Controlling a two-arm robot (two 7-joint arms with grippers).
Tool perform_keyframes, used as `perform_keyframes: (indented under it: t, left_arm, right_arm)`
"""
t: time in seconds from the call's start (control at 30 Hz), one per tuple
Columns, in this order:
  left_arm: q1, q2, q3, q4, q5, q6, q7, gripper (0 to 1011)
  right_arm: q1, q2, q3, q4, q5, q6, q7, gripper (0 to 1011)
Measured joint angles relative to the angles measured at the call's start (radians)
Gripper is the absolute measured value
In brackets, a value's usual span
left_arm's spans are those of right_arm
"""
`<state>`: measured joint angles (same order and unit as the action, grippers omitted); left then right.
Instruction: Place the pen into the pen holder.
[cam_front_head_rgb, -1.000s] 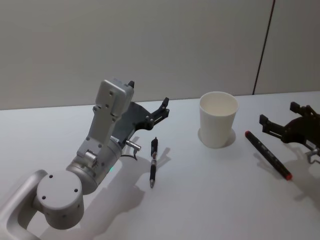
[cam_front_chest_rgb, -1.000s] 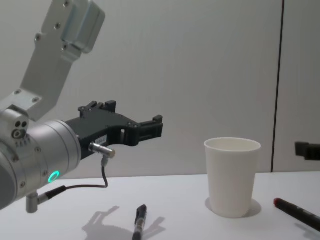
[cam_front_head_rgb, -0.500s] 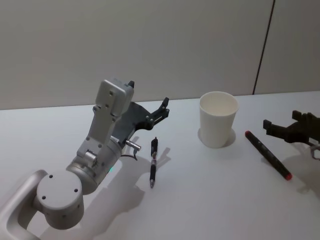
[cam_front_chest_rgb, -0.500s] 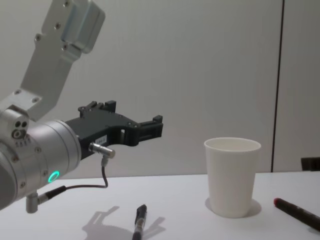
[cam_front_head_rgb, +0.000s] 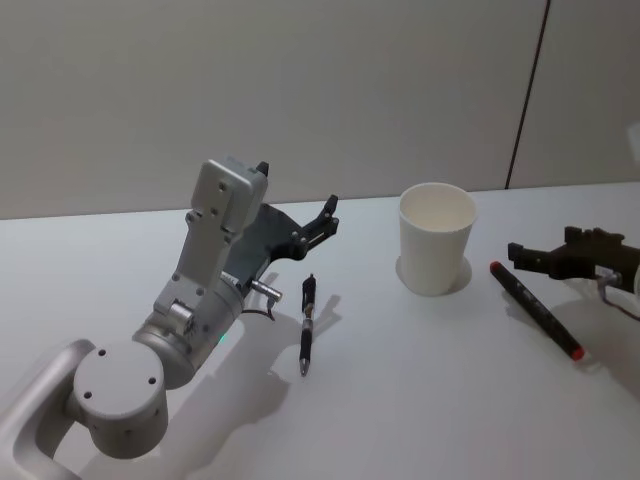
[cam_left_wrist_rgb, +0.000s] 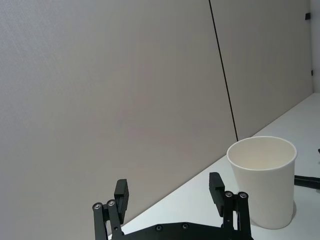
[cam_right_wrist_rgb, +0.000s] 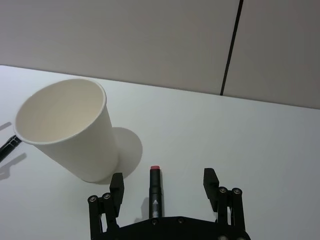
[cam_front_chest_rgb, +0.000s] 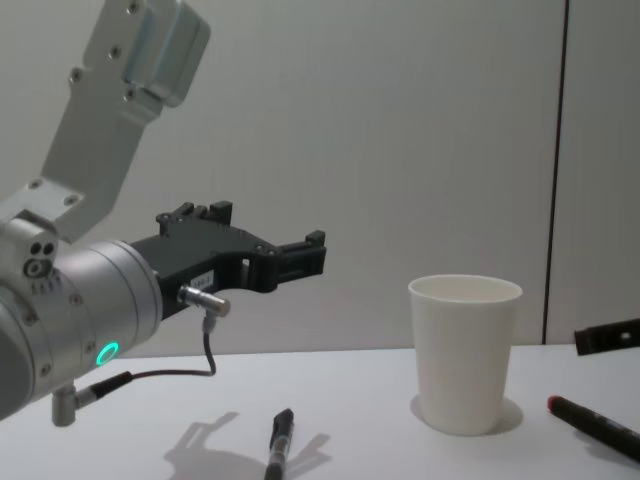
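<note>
Head: right gripper (cam_front_head_rgb: 548, 248) is back in over black marker pen with red ends (cam_front_head_rgb: 535, 310), after pulling out toward edge half second ago. Marker lies on white table (cam_front_head_rgb: 420, 400) just right of white tapered paper cup (cam_front_head_rgb: 437, 240), the holder. Left gripper (cam_front_head_rgb: 318, 225) unmoved, raised near slim black click pen (cam_front_head_rgb: 307, 325).

Right wrist: claw spread wide, straddling marker's red end, no contact.

Left wrist: claw spread, empty.

Chest: right finger above marker. Likely lining up for descent and pinch.
</note>
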<state>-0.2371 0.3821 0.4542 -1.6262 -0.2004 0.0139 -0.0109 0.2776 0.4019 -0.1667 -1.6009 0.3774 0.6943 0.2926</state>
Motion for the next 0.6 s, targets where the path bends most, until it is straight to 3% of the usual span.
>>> perform_keyframes:
  t: [0.6]
  left_arm:
    - [0.0, 0.0, 0.0, 0.0, 0.0, 0.0, 0.0, 1001]
  right_arm:
    - [0.082, -0.043, -0.051, 0.095, -0.084, 0.103, 0.034, 1002]
